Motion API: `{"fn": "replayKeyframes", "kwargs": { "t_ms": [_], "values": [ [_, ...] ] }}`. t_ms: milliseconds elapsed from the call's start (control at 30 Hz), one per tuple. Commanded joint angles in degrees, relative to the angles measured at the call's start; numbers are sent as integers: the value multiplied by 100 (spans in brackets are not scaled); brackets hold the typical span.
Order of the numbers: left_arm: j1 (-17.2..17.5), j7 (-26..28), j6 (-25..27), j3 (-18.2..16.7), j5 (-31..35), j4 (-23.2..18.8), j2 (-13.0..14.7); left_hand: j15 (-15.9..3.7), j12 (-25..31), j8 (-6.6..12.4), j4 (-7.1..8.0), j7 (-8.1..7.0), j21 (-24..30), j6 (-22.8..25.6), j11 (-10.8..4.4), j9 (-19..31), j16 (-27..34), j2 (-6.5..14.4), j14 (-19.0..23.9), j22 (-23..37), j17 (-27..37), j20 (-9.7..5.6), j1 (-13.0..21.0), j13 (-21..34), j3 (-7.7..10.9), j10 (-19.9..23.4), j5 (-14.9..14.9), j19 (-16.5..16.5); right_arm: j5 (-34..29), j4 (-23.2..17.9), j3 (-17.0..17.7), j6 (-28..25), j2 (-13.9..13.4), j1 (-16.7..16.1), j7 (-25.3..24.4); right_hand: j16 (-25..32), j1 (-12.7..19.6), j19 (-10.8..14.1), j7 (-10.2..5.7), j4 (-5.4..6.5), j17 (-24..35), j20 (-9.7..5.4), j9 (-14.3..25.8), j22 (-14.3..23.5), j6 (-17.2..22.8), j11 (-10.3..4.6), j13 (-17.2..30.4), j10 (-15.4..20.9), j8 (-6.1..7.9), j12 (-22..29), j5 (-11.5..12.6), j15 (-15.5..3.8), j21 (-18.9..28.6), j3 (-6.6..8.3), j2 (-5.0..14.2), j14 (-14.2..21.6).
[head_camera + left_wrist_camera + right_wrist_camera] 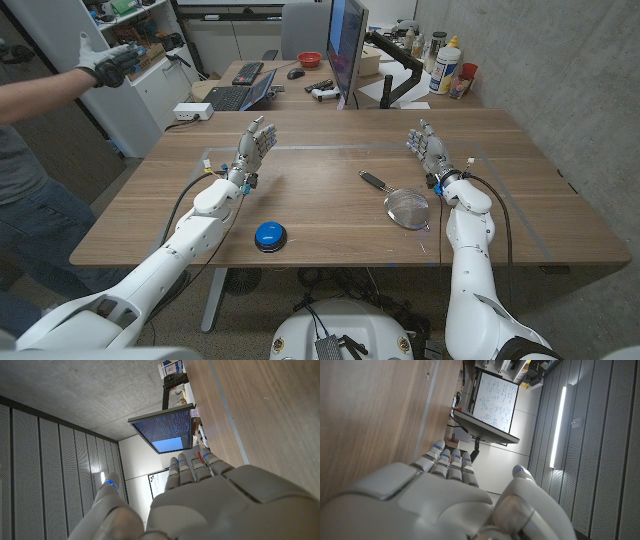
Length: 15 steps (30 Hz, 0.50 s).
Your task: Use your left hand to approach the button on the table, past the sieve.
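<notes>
Head view. We see the wooden table [330, 190] from above, with both arms entering from the bottom corners of the frame. The left hand [253, 148] stands in the upper left-centre of the tabletop, fingers straight and slightly apart, holding nothing — released. The right hand [428, 150] mirrors it in the upper right-centre, likewise released and holding nothing.

The button [270, 236] — a blue dome on a dark base — sits low in the frame, just left of centre and near the table's front edge, below and a little right of the left hand and close beside the left forearm. The hand and the button are apart. The sieve [406, 209], a round wire mesh with a dark handle running up and left, lies right of centre, below and left of the right hand; it is well apart from the button and touched by neither hand.

Behind the table, at upper centre, we see a monitor [347, 45] on a second desk with a keyboard [247, 72]. At the left edge of the frame stands a person [30, 150], one gloved arm stretched toward upper left.

Left wrist view. We look along the palm of the left hand [200, 495]; its fingers [192, 467] lie side by side, extended, with the table [270, 415] at right and the monitor [165, 427] beyond the fingertips.

Right wrist view. The right hand [445, 500] shows the same extended pose beside the table [370, 415].
</notes>
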Motion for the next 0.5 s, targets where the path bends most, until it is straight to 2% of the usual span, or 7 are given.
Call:
{"fn": "replayKeyframes", "kwargs": {
  "t_ms": [33,500],
  "values": [
    [-15,-108,-79,-17,7,8,69,7,34,28,-6,12,25,36,-10,16,26,10,58,31,13,-290,67,12,-22,66,44,45,-112,-63,18,29,54,28,-15,26,50,58,-28,-24,12,-8,17,16,56,10,30,46,38,7,30,-24,-7,1,13,41],
    [122,-405,-261,-86,-12,-38,302,16,28,22,-23,13,21,27,-6,18,22,24,53,31,12,-261,107,13,-26,55,61,37,-152,-10,-14,88,67,73,-111,22,44,69,-40,-29,13,-4,17,17,55,7,31,52,37,3,51,-22,-22,-13,13,40]
  ]
}}
